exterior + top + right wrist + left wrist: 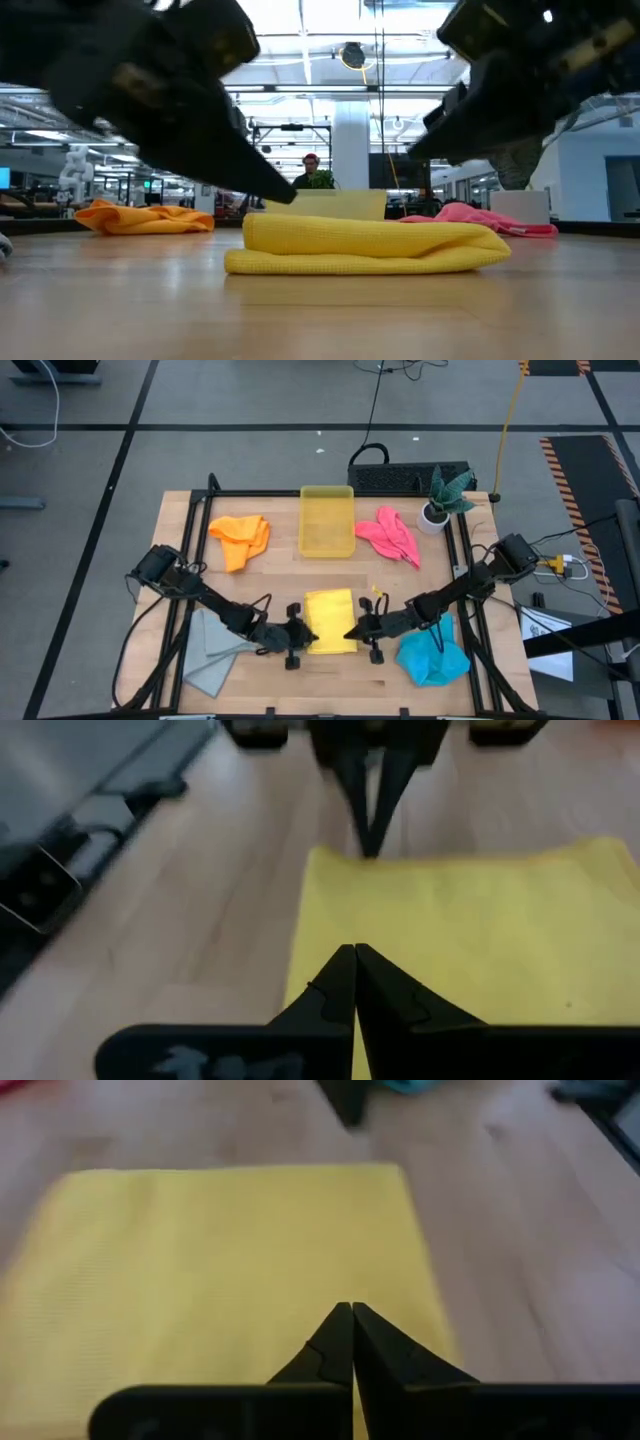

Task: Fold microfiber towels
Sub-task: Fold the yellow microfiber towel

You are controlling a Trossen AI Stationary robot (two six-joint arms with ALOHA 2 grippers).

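The yellow towel (330, 622) lies folded into a flat rectangle on the wooden table (330, 575), in the middle near the front; the low view shows its layers stacked (365, 247). My left gripper (308, 638) is shut and hovers just above the towel's left edge (288, 197). My right gripper (350, 632) is shut and hangs higher over the towel's right edge (410, 152). Each wrist view shows shut fingers over yellow cloth with nothing between them (352, 1312) (354, 952). The orange (240, 538), pink (390, 535), blue (432, 655) and grey (212, 650) towels lie loose around it.
A translucent yellow bin (327, 520) stands at the far middle of the table. A potted plant (445, 500) stands at the far right. Black frame rails (190, 570) run along the table's sides. Bare wood shows in front of the yellow towel.
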